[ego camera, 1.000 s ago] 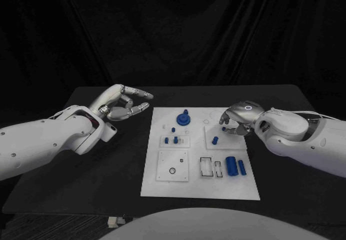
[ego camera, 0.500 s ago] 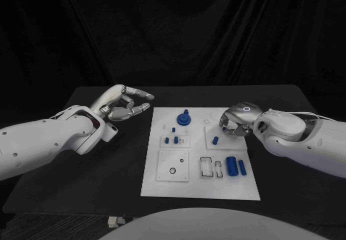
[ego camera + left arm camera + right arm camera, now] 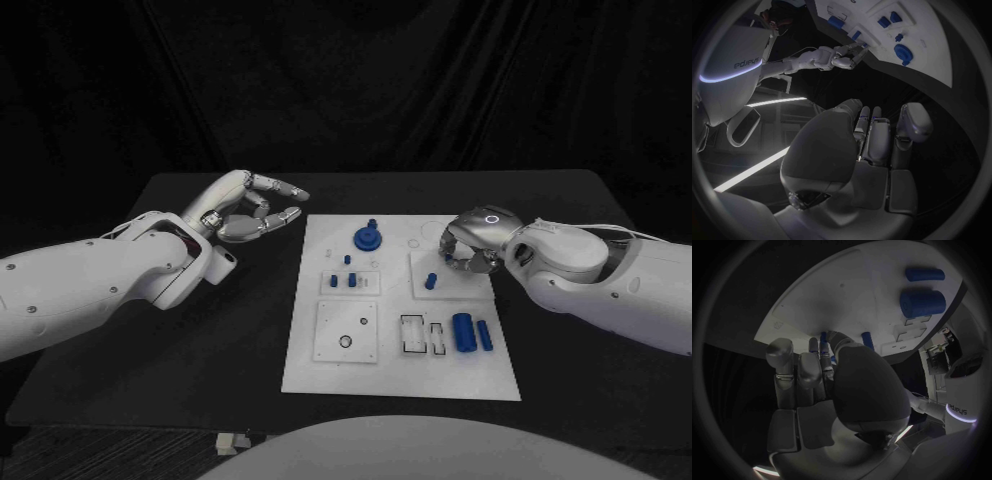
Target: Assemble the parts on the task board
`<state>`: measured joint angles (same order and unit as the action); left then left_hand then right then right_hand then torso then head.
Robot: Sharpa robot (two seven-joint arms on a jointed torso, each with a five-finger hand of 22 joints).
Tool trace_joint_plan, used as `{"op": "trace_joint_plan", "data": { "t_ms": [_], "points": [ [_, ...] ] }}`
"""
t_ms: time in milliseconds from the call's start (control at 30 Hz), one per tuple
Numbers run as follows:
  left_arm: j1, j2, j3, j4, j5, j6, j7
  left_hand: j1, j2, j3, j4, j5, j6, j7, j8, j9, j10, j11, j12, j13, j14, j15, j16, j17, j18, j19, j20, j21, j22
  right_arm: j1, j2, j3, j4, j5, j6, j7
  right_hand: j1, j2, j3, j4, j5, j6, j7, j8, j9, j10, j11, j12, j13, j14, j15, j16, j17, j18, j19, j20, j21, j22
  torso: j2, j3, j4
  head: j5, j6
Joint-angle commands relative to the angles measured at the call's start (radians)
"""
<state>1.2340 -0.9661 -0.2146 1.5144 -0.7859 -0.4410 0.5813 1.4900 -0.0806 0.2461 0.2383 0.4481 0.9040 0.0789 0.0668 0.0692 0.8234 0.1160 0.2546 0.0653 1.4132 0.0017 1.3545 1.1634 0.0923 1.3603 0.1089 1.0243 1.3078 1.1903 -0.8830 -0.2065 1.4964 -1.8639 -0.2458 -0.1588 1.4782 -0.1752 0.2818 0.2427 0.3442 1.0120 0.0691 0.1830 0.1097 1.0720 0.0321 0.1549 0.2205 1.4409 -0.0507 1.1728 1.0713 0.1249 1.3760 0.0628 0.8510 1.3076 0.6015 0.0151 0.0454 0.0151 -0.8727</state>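
White task board (image 3: 325, 375) at mid-tabletop: blue gear (image 3: 368, 238) and small pegs (image 3: 343, 279) stand seated toward its far edge; two blue cylinders (image 3: 470, 332) lie loose by the right edge, so assembly is judged partial. Right hand (image 3: 472, 243), fingers curled, works over a peg (image 3: 430, 281); whether it grips cannot be told. Left hand (image 3: 248, 209) hovers off the board's far left corner, curled, holding nothing. Black tabletop (image 3: 216, 340); dark drapes behind.
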Motion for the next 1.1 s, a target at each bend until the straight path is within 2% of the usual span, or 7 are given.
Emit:
{"op": "trace_joint_plan", "data": {
  "t_ms": [33,633,1100],
  "points": [
    [-0.002,0.002,0.001,0.001,0.004,0.008,0.018,0.011,0.001,-0.001,-0.006,0.007,0.004,0.007,0.006,0.001,0.008,-0.002,0.004,0.000,-0.002,0.008,0.005,0.000,0.005,-0.002,0.005,-0.001,0.134,-0.004,0.002,0.000,-0.003,-0.003,-0.005,0.010,0.011,0.002,0.005,0.001,0.003,0.005,0.001,0.003,0.001,0.007,0.002,0.001,-0.001,-0.007,-0.003,-0.001,0.000,-0.009,-0.003,-0.004,-0.003,0.112,0.000,-0.0002,-0.0004,0.001,0.000],
    [-0.005,0.005,0.001,0.002,-0.009,0.013,0.014,0.023,0.003,0.001,-0.008,0.012,0.028,0.023,0.013,0.004,0.013,-0.002,0.006,-0.001,-0.003,0.009,0.006,0.000,0.005,-0.003,0.006,0.002,0.135,-0.007,0.000,0.000,-0.002,0.005,-0.024,0.021,0.023,0.006,0.027,-0.021,0.015,0.022,0.013,0.018,0.019,0.054,0.002,0.016,-0.006,-0.006,-0.005,-0.001,-0.001,-0.011,0.000,-0.008,0.005,0.114,0.000,-0.0001,0.0000,0.000,0.000],
    [-0.007,0.009,0.001,-0.003,-0.009,0.019,0.008,0.025,0.004,0.002,-0.008,0.012,0.033,0.025,0.014,0.005,0.014,-0.002,0.006,-0.001,-0.003,0.009,0.006,-0.001,0.005,-0.004,0.006,0.001,0.134,-0.007,-0.015,0.000,0.016,0.005,-0.056,0.027,0.028,0.011,0.039,-0.035,0.010,0.046,0.015,0.032,0.034,0.086,0.000,0.020,-0.013,-0.004,-0.007,0.001,-0.001,-0.012,0.002,-0.009,0.012,0.115,0.000,-0.0002,-0.0006,0.000,0.000]
  ]
}}
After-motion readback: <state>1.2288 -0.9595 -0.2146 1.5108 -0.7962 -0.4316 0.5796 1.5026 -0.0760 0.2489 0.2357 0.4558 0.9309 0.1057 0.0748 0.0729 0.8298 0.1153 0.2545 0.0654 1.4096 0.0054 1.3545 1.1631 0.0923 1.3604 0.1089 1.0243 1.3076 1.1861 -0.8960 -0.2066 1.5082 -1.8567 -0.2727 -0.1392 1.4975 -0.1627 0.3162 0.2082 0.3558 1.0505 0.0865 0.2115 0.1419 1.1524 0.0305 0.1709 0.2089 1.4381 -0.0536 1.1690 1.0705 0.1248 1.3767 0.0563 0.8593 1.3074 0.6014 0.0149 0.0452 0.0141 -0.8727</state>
